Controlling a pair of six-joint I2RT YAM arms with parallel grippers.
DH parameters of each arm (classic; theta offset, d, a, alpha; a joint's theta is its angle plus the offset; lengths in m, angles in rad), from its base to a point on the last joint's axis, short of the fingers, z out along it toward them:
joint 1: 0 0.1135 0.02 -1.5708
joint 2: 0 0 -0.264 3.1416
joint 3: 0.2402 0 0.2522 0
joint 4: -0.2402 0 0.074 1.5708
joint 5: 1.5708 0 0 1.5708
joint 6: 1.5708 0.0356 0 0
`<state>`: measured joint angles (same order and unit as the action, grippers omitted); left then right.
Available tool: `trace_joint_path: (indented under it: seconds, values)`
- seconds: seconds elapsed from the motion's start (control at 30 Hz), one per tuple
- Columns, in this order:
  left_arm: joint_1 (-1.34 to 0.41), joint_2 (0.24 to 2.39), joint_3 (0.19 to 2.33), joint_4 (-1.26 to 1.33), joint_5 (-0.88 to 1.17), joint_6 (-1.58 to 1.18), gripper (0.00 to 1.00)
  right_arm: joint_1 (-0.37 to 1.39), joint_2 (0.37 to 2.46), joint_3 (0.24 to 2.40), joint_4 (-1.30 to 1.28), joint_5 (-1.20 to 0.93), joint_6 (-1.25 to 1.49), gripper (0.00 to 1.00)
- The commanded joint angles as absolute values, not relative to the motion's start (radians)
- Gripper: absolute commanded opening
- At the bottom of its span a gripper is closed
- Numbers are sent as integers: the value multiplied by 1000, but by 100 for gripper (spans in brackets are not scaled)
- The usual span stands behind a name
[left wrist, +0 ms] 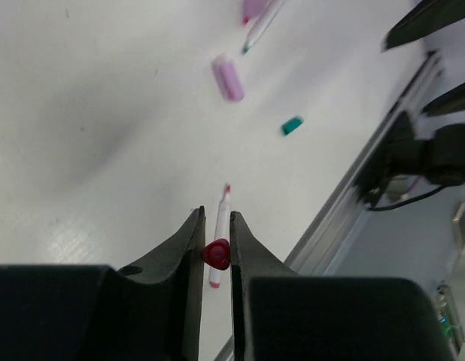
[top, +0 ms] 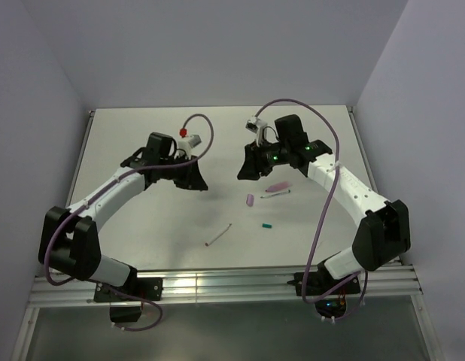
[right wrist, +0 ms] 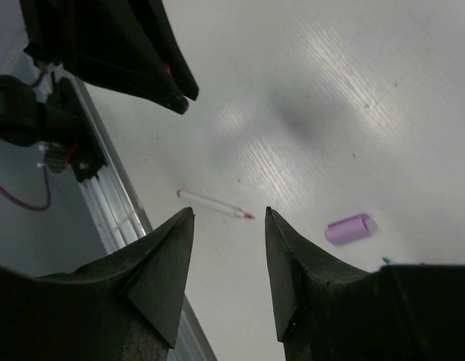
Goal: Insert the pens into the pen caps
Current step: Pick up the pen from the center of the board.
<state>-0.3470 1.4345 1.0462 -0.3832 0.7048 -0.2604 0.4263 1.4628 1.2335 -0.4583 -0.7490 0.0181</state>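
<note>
My left gripper [left wrist: 214,218] is shut on a red pen cap [left wrist: 216,254], seen end-on between the fingers a little behind the tips. Past those tips a whitish pen with a red tip [left wrist: 220,233] lies on the table [top: 142,226]. That same pen [top: 219,236] rests near the front middle. My right gripper [right wrist: 229,214] hovers open above the table with nothing between its fingers, and the red-tipped pen [right wrist: 215,204] lies just beyond them. A lilac cap [top: 250,200], a teal cap [top: 267,225], a pink piece [top: 278,186] and a thin whitish pen [top: 276,195] lie between the arms.
The metal rail [top: 217,284] runs along the table's near edge. White walls close in the back and both sides. My left gripper [top: 196,180] and right gripper [top: 244,173] point toward each other over the table's middle, a short gap apart. Purple cables loop above both wrists.
</note>
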Motion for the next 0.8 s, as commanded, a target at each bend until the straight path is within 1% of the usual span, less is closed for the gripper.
trace_joint_path:
  seconds: [0.0, 0.03, 0.07, 0.1, 0.13, 0.17, 0.2, 0.23, 0.27, 0.3, 0.37, 0.4, 0.5, 0.6, 0.77]
  values:
    - [-394, 1437, 1078, -528, 458, -144, 0, 423, 1404, 1214, -636, -651, -127, 50]
    - [-376, 1422, 1075, -523, 469, -146, 0, 451, 1390, 1171, -650, -625, -182, 50]
    - [-347, 1414, 1084, -505, 512, -149, 0, 483, 1356, 1146, -661, -544, -222, 52]
    - [-256, 1407, 1092, -497, 619, -172, 0, 574, 1335, 1099, -667, -497, -315, 53]
    - [-197, 1410, 1104, -491, 674, -190, 0, 575, 1319, 1076, -661, -433, -316, 54]
    - [-146, 1419, 1141, -494, 711, -207, 0, 674, 1309, 1060, -651, -389, -387, 55]
    - [-56, 1443, 1163, -517, 747, -213, 0, 716, 1318, 1057, -643, -343, -415, 56]
    - [-20, 1453, 1181, -526, 821, -222, 0, 748, 1333, 1078, -641, -334, -432, 56]
    - [7, 1456, 1201, -526, 840, -235, 0, 800, 1351, 1097, -641, -339, -455, 56]
    - [81, 1451, 1203, -506, 863, -253, 0, 824, 1391, 1113, -640, -325, -468, 55]
    - [141, 1445, 1210, -476, 906, -307, 0, 880, 1434, 1156, -635, -295, -503, 55]
    - [188, 1445, 1222, -472, 908, -313, 0, 938, 1462, 1167, -629, -281, -511, 56]
    - [244, 1459, 1279, -517, 926, -287, 0, 1038, 1577, 1203, -630, -239, -526, 60]
    - [267, 1459, 1292, -525, 946, -281, 0, 1112, 1684, 1238, -611, -169, -528, 61]
    - [270, 1454, 1258, -523, 976, -267, 0, 1131, 1792, 1305, -568, -111, -528, 62]
